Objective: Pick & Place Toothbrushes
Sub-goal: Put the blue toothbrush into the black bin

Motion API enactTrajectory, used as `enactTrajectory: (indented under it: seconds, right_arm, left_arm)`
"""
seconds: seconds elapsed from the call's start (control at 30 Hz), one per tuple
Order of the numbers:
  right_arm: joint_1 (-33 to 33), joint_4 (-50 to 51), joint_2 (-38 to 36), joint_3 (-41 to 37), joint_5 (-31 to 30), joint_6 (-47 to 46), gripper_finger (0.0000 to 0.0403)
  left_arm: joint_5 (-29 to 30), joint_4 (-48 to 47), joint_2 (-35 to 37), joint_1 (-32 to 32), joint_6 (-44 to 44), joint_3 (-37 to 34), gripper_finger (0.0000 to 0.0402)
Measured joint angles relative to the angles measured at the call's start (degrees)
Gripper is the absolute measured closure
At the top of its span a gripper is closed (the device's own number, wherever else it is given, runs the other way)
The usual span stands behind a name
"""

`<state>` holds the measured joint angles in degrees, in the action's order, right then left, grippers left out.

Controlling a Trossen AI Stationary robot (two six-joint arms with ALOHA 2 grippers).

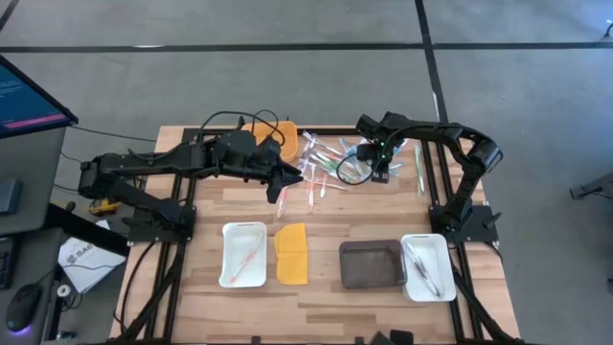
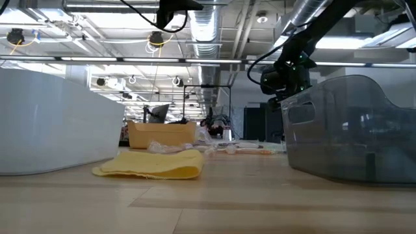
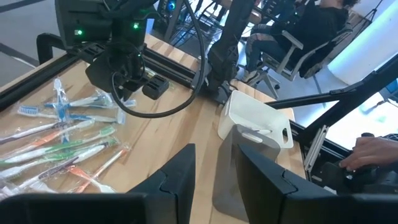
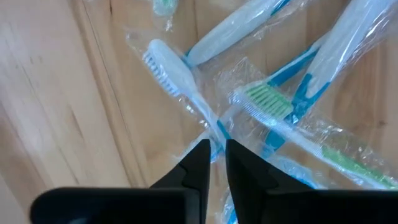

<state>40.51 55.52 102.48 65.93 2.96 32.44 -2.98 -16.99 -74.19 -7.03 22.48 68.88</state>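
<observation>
Lining the table's 6 o'clock edge in the high view are four things: a left tray [image 1: 243, 232] holding one pink brush [image 1: 247, 257], a folded yellow cloth [image 1: 292, 254] just at its 3 o'clock, then a dark bin [image 1: 372, 280], and a right tray [image 1: 424, 240] with a few brushes [image 1: 421, 268] in it.

Farther in, toward 12 o'clock, the loose toothbrushes [image 1: 330, 163] lie in clear wrappers, heaped and crossing one another in the middle of the table.

The left gripper [image 1: 292, 175] hovers at the heap's 9 o'clock side. Its fingers [image 3: 177, 177] stand partly apart with nothing between them.

The right gripper [image 1: 380, 174] is down on the heap's 3 o'clock side. In the right wrist view its fingers [image 4: 198, 163] are drawn nearly together about the handle of a wrapped white brush [image 4: 171, 74], whose head points away from them; a green-bristled brush [image 4: 267, 102] lies just beside it.

An orange box [image 1: 268, 134] sits at the heap's 10 o'clock, by the far edge.

Beyond the table, the left wrist view shows a seated person [image 3: 311, 25].
</observation>
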Motion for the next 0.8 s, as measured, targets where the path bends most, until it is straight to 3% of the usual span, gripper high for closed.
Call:
enactTrajectory:
  seconds: [0.8]
  right_arm:
    - [4.35, -3.89, -0.09, -3.67, 0.00, 0.53, 0.0275]
  left_arm:
    - [-0.01, -0.07, 0.00, 0.00, 0.26, 0.00, 0.0294]
